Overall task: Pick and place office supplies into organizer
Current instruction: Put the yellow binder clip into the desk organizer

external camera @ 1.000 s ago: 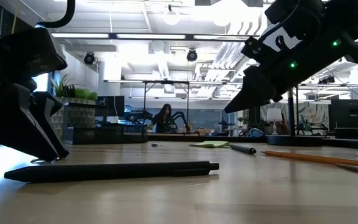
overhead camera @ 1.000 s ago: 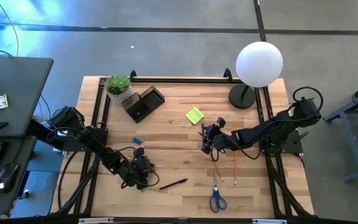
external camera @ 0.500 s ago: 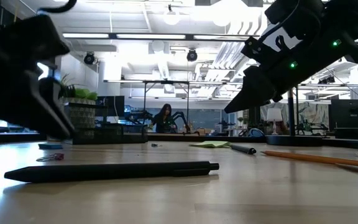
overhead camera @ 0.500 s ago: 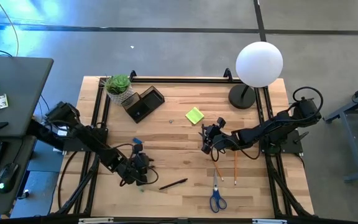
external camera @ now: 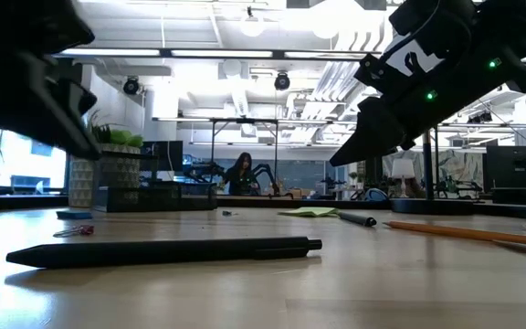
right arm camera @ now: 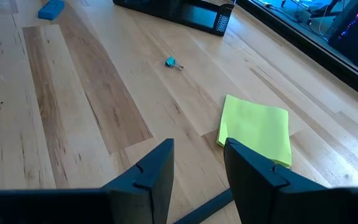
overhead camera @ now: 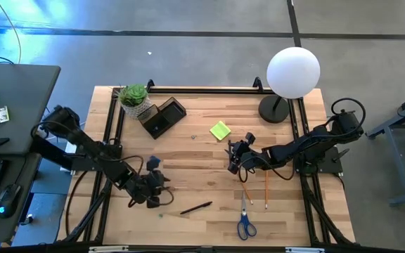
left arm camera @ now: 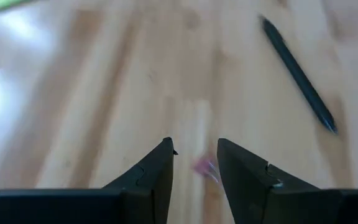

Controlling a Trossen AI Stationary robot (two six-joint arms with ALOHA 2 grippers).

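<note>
Lying flat, the yellow-green sticky pad faces the right gripper, fingers apart.

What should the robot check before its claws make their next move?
1. Left claw open and holding nothing: ok.
2. Small pink piece lined up with the left claw's gap: ok, it shows right between the fingers.
3. Dark pen out of the left claw's way: ok, it lies apart to one side.
4. Right claw open and holding nothing: ok.
5. Sticky-note pad lying flat with nothing on top: ok, just ahead of the right claw.
6. Organizer has free room inside: cannot tell, its inside is too dark to see.
</note>
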